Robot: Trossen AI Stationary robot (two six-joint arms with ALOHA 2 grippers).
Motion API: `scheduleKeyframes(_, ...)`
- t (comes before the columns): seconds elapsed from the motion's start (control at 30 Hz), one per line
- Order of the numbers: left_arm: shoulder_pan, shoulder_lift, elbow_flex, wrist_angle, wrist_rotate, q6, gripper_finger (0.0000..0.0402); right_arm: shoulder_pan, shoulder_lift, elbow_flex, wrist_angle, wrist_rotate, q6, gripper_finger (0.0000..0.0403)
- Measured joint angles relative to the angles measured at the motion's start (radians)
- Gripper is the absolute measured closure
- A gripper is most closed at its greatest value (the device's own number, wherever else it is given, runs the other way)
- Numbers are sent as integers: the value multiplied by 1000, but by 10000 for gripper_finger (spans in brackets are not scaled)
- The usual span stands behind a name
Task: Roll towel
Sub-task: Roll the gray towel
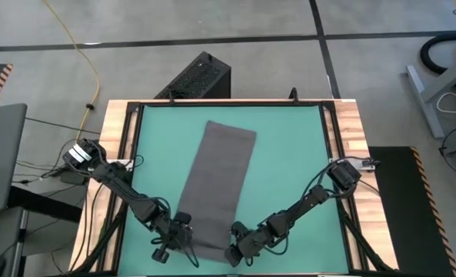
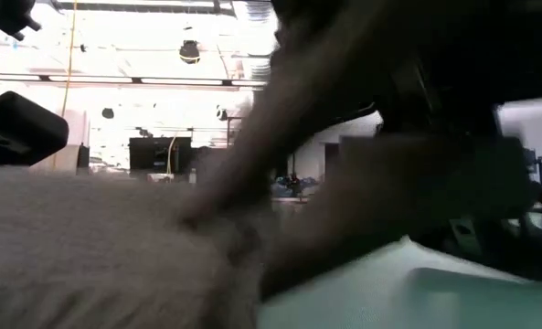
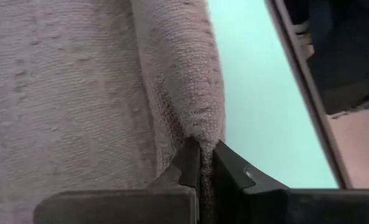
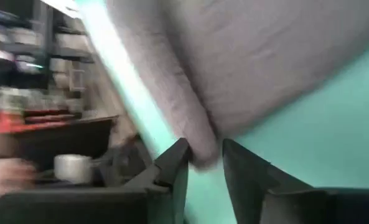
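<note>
I see the towel (image 1: 218, 188) lying as a long grey strip on the green mat (image 1: 289, 154), running from the far middle toward the near edge, slightly slanted. Its near end is turned up into a small roll between the 2 grippers.

The left gripper (image 1: 183, 235) sits at the near left corner of that end; in its wrist view the fingers (image 3: 190, 169) are pressed together, pinching the rolled edge of the towel. The right gripper (image 1: 235, 248) is at the near right corner. Its fingers (image 4: 175, 163) stand a little apart with the towel's folded corner in the gap between them; I cannot tell whether they grip it.

The mat fills a black frame (image 1: 131, 146) set on a wooden table (image 1: 114, 123). Beyond it is a grey concrete floor (image 1: 251, 31) with dark seams. A yellow cable (image 1: 80, 46) trails across the floor at the far left, and a black box (image 1: 201, 77) stands just past the table's far edge.
</note>
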Motion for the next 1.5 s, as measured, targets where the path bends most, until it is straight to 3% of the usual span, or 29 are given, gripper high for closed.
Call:
scheduleKeyframes(0.2,32,0,-30,43,83,9,399,0,-72,0,-73,1,-143,242)
scheduleKeyframes(0.4,116,0,-189,347,256,-100,400,32,-83,26,-61,93,-543,220)
scheduleKeyframes(0.6,181,-5,-251,381,318,-139,401,41,-75,70,-50,180,-885,216)
scheduleKeyframes(0.77,219,-5,-258,374,390,-150,401,31,-75,80,-52,182,-966,216)
scheduleKeyframes(0.97,245,-3,-258,361,440,-171,401,33,17,127,-18,138,-976,216)
scheduleKeyframes(1.23,246,-3,-258,337,455,-211,401,44,91,247,-160,155,-1029,219)
scheduleKeyframes(1.5,244,-2,-259,347,450,-221,340,40,121,255,-241,187,-1035,220)
